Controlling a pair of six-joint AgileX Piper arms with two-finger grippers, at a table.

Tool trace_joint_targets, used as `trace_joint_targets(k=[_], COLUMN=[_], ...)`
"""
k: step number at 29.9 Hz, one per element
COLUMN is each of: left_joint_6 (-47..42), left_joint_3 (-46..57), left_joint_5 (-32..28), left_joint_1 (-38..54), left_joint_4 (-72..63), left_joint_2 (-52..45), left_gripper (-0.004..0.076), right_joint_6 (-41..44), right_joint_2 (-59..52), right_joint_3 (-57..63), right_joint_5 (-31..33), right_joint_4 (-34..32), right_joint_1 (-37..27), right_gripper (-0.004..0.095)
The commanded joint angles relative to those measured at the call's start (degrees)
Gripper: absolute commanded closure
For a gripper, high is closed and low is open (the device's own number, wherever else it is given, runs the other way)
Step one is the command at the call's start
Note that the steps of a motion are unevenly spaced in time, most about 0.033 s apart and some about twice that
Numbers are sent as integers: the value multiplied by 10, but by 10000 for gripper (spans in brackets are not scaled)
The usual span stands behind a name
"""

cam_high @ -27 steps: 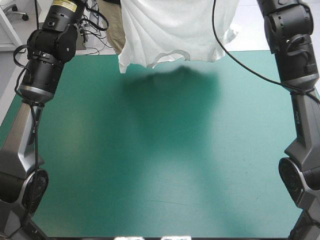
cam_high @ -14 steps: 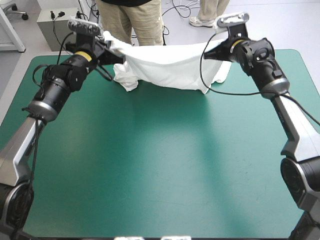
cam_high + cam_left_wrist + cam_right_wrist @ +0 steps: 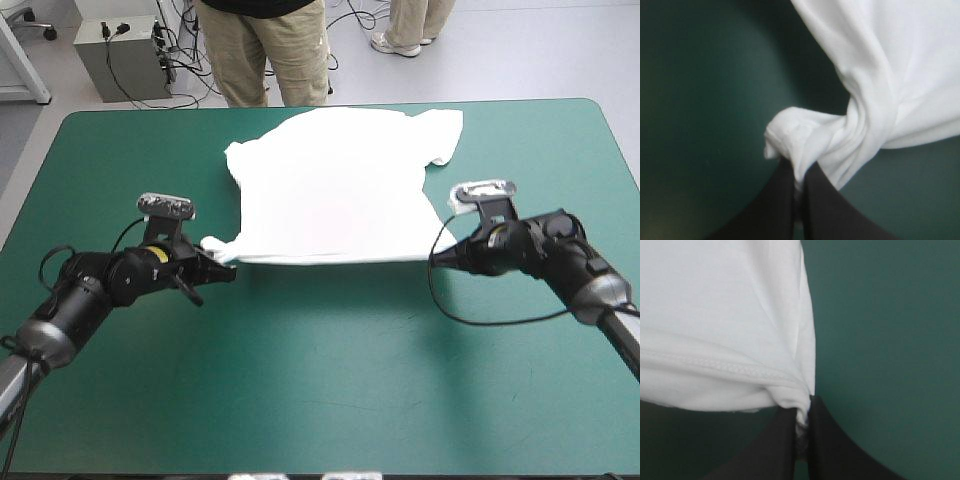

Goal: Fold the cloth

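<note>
Plainly, the T-shirt (image 3: 335, 190) lies spread on the teal-green table (image 3: 320, 390), ahead of both grippers and reaching toward the far edge, with its near part held well up off the cover. The left gripper (image 3: 224, 266) has its black fingers pinched all but together on one hem corner, with a bunched knot of cloth pushed out just ahead of its tips. The right gripper (image 3: 442, 254) pinches the other corner the same way, the stitched hem running off beside it. Between the two the hem runs straight with little sag. The step in hand looks to be settling the shirt flat before the fold. Doing it well likely means holding that tension even and both grips level, so the edge comes down as one line and not a wave. The wad ahead of the left gripper's tips is the weak spot: let go carelessly, it could leave a crumpled corner, so a slight outward draw before release should smooth it.
</note>
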Motion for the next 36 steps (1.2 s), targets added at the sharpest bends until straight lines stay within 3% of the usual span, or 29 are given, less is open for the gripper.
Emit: trace_joint_targets(k=[1, 6, 14, 22, 25, 28, 31, 32, 34, 36], left_joint_6=[-15, -19, -33, -33, -33, -10, 16, 16, 7, -15], left_joint_3=[40, 101, 156, 193, 194, 194, 192, 189, 175, 151], left_joint_5=[37, 127, 251, 268, 275, 283, 303, 311, 322, 326], left_joint_1=[-2, -2, -2, -2, -2, -2, -2, -2, -2, -1], left_joint_4=[-23, -39, -47, -96, -99, -107, -124, -125, -124, -124], left_joint_2=[-67, -147, -232, -245, -245, -245, -245, -245, -245, -245], left_gripper=[733, 733, 733, 733, 728, 638, 437, 344, 243, 227], right_joint_6=[-3, 1, 7, 14, 13, 9, 2, 1, 0, 4], right_joint_2=[-80, -158, -255, -289, -282, -273, -272, -272, -272, -273], right_joint_3=[86, 181, 252, 258, 258, 258, 257, 256, 246, 224], right_joint_5=[-24, 15, 102, 160, 170, 175, 176, 177, 186, 193], right_joint_4=[26, 91, 137, 149, 162, 167, 199, 216, 229, 228], right_joint_1=[-4, -4, -4, -4, -4, -4, -4, -4, -4, -4], right_gripper=[925, 925, 924, 924, 871, 674, 383, 327, 272, 293])
